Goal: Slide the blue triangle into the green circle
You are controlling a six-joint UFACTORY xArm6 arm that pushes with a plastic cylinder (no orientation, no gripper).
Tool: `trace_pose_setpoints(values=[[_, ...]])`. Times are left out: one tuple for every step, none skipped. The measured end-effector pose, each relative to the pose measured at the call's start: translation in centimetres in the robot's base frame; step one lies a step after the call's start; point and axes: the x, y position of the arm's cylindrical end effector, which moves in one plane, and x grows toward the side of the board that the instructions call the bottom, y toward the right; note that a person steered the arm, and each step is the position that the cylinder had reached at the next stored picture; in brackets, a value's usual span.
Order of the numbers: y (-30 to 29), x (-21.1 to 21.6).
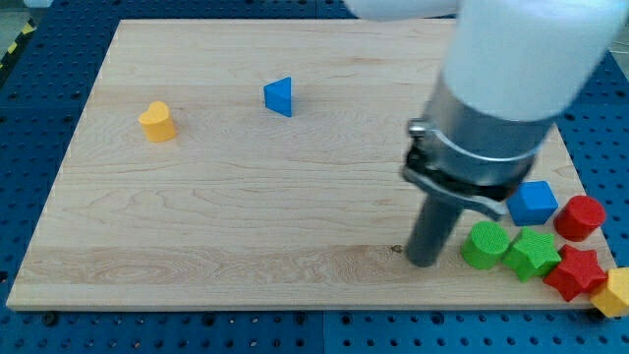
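**Approach stage: my tip is standing far from the blue triangle, which is not yet being pushed.**

The blue triangle (279, 96) is lying at about 11 o'clock on the wooden surface (246, 216), well apart from the green circle (485, 245) at 4 o'clock. My tip (423, 262) is resting just beside the circle, on the view's left. No claw is fitted, so none is opening or closing. The next move, judged from this layout, is calling for travel beyond the triangle to its 10 o'clock side, then pushing toward 4 o'clock.
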Motion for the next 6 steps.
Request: trace_pose_setpoints(values=[[-6.5,-1.2],[-13.4,-3.2],[-17.4,-6.2],[-18.1,-9.2],[-18.1,-12.5],[-18.5,-16.7]])
